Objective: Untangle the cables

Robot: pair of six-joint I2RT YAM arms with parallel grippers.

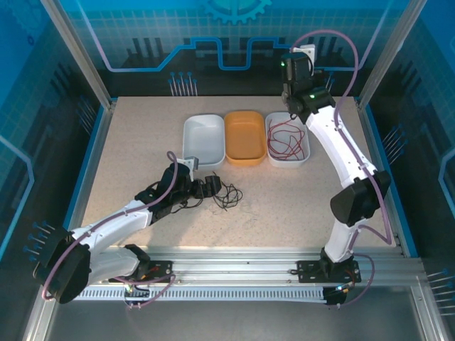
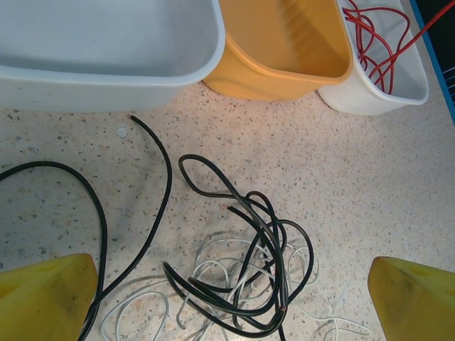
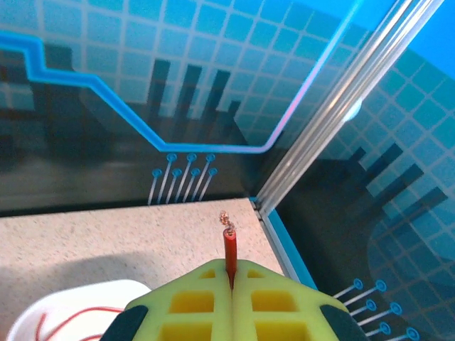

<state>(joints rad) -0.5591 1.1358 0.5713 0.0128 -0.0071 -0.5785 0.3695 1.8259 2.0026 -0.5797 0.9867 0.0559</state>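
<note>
Cables: a black and white tangle (image 2: 242, 277) lies on the speckled table (image 2: 370, 177), between the fingers of the left gripper (image 2: 231, 302), which is wide open and empty. The right gripper (image 3: 232, 280) is closed, pinching 1 red cable (image 3: 231, 250) whose loops lie in the white tray (image 2: 370, 99).

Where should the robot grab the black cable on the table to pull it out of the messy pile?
Grab the black cable on its long single curve left of the knot, coming straight down from above, jaws across it. There it lies flat and alone on the bare table, clear of the white cable, so probably nothing else gets pinched.
</note>
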